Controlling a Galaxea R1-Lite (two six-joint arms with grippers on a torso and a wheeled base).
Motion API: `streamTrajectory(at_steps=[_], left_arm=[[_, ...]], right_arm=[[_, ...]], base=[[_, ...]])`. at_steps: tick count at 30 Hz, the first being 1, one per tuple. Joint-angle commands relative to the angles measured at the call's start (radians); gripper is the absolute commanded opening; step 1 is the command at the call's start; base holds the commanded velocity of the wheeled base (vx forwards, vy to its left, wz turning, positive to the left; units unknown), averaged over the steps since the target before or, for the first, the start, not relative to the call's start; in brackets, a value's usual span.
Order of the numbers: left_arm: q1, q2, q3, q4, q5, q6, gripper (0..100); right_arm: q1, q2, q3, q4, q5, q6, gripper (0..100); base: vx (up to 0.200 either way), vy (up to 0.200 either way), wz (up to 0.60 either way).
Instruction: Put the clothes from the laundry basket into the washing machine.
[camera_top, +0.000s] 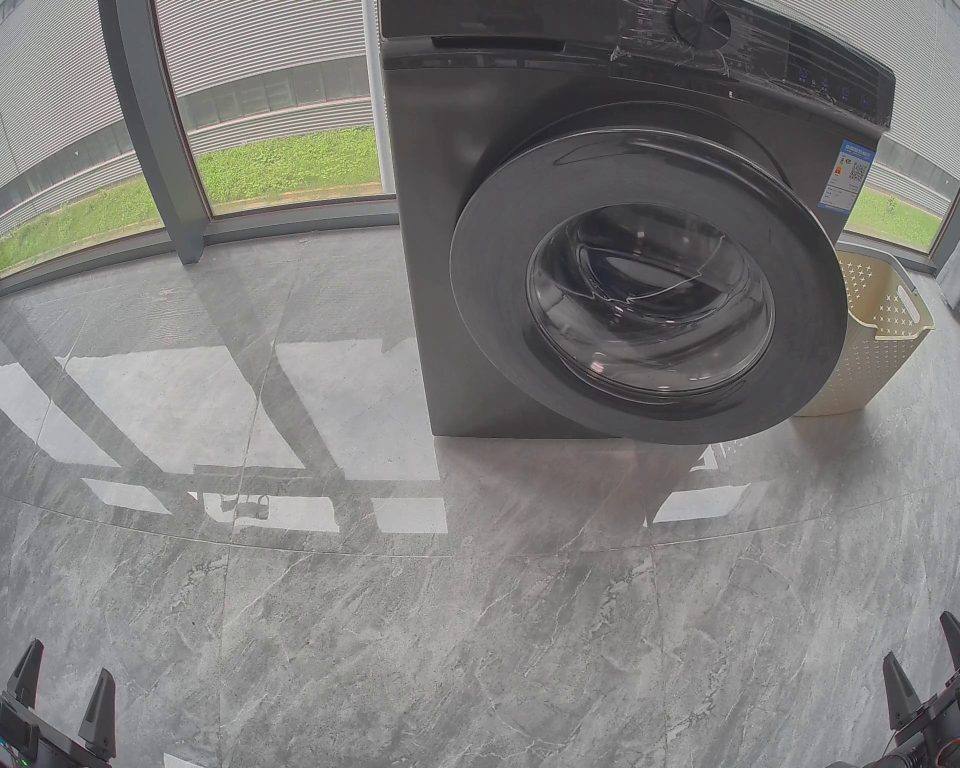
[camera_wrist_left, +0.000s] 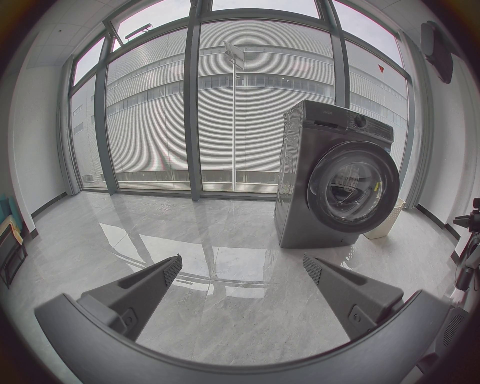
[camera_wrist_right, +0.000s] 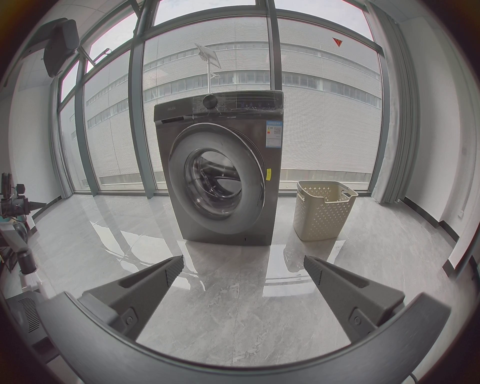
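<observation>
Washing machine (camera_top: 640, 300) stands well ahead of left claw (camera_wrist_left: 242, 265) and right claw (camera_wrist_right: 243, 265), both spread and empty, laundry basket (camera_top: 880, 340) nearer the right one.

No legible text; sticker label (camera_top: 848, 175) on washing machine (camera_top: 440, 250) too small.

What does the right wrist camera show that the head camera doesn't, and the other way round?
Right wrist view: the laundry basket whole, open rim included, standing apart from the washing machine. Head view: grass outside. Both: the machine, the basket, the left gripper, and the right gripper, open.
</observation>
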Motion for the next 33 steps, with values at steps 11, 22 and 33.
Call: streamTrajectory(at_steps=[11,22,33], left_arm=[[-0.002,-0.025,0.016,0.005,-0.008,0.002,100],[-0.002,-0.025,0.016,0.008,-0.01,0.003,100],[-0.004,-0.025,0.016,0.025,-0.024,0.015,100]], right_arm=[[0.008,0.337,-0.194,-0.056,0.125,0.062,100],[0.192,0.982,-0.275,-0.407,0.182,0.193,100],[0.502,1.432,-0.567,-0.593,-0.033,0.581,100]], base=[[0.0,-0.2,0.0],[0.0,-0.2,0.0],[0.0,-0.145,0.0]])
